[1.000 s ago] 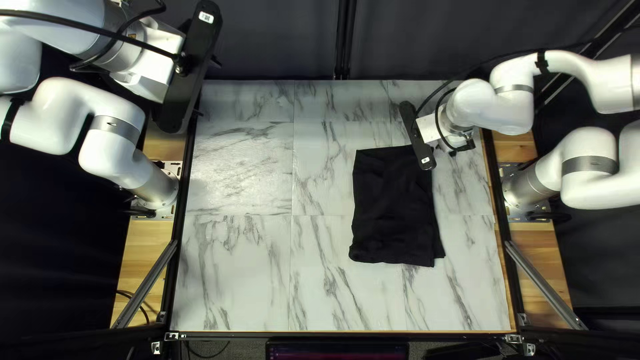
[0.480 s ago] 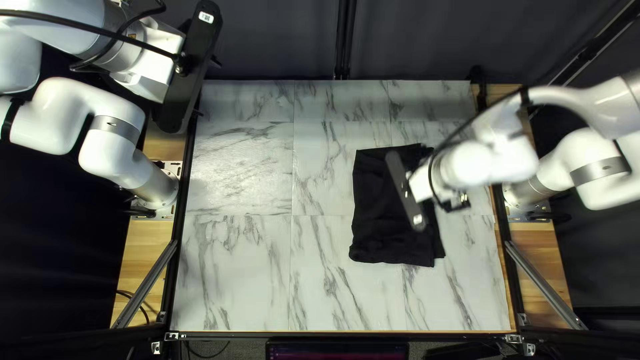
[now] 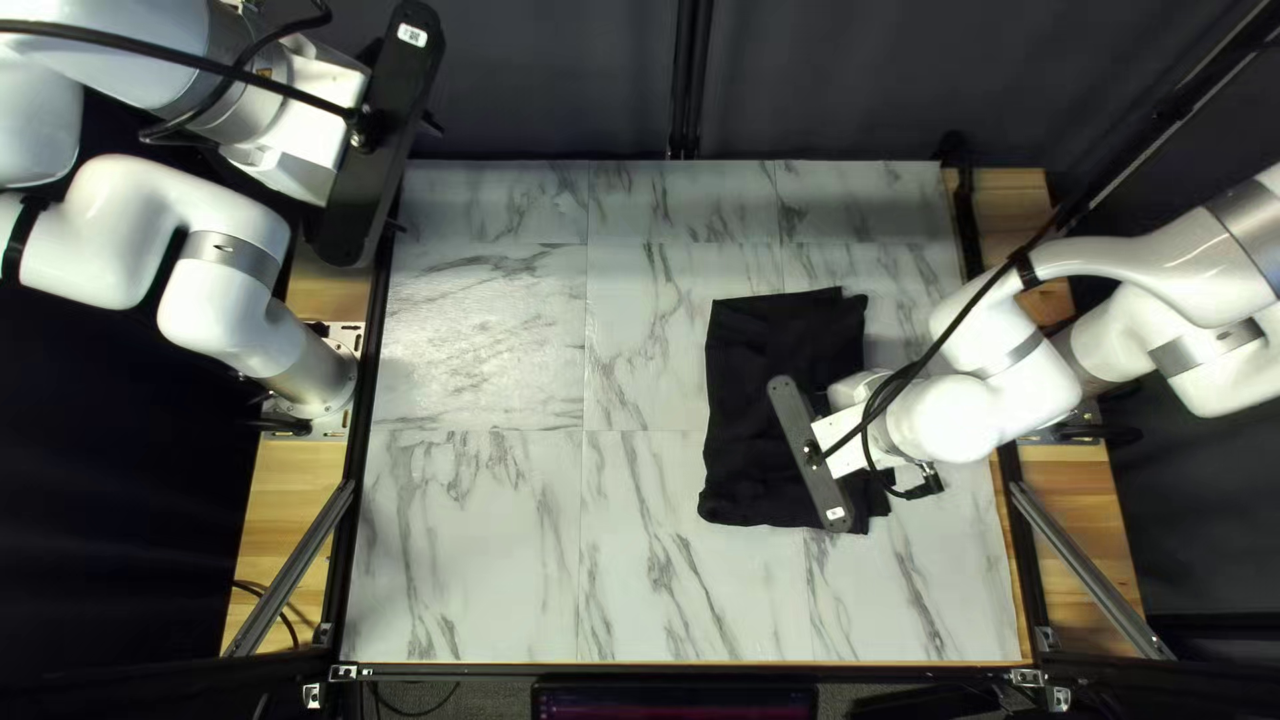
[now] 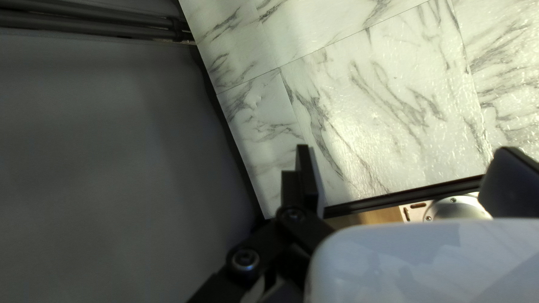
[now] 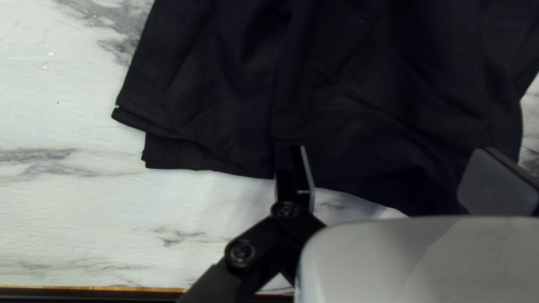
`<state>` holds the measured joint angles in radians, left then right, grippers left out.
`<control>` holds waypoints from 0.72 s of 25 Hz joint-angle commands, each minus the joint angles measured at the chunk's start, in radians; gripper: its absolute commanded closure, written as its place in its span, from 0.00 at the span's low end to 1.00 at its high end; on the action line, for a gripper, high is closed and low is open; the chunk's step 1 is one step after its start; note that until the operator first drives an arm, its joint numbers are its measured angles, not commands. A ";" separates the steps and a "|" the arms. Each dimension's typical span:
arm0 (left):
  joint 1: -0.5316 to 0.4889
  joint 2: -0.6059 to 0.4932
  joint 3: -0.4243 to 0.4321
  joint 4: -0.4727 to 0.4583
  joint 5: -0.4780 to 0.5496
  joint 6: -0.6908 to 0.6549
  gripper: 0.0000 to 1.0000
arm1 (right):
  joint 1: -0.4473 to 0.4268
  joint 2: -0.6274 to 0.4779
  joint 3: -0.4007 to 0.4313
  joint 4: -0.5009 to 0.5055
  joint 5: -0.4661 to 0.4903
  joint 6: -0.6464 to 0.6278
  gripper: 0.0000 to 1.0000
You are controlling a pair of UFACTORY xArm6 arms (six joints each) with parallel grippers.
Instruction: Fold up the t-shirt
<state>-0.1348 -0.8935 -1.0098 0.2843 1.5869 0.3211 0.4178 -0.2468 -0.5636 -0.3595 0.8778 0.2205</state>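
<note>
Black and roughly folded, the T-shirt (image 3: 754, 400) lies on the right half of the table (image 3: 467, 560). Above its right edge, the right gripper (image 5: 393, 150) (spread, pinching nothing) has swung nearer from the far end, probably to start another fold; farther off, the left gripper (image 4: 405, 148) hangs spread too.

Glare on bright tabletop (image 4: 359, 140), dim curtain (image 3: 547, 80)
</note>
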 commanded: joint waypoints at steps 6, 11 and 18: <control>0.000 0.000 0.000 0.000 0.000 0.000 0.00 | 0.091 0.088 -0.039 -0.041 -0.041 0.130 0.12; 0.000 0.000 0.000 0.000 0.000 0.000 0.00 | 0.074 0.110 -0.007 -0.050 -0.096 0.141 0.48; 0.000 0.000 0.000 0.000 0.000 0.000 0.00 | 0.018 0.138 0.068 -0.025 -0.189 0.084 1.00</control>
<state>-0.1348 -0.8935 -1.0098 0.2843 1.5869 0.3211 0.4512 -0.1130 -0.5173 -0.3943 0.7128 0.3227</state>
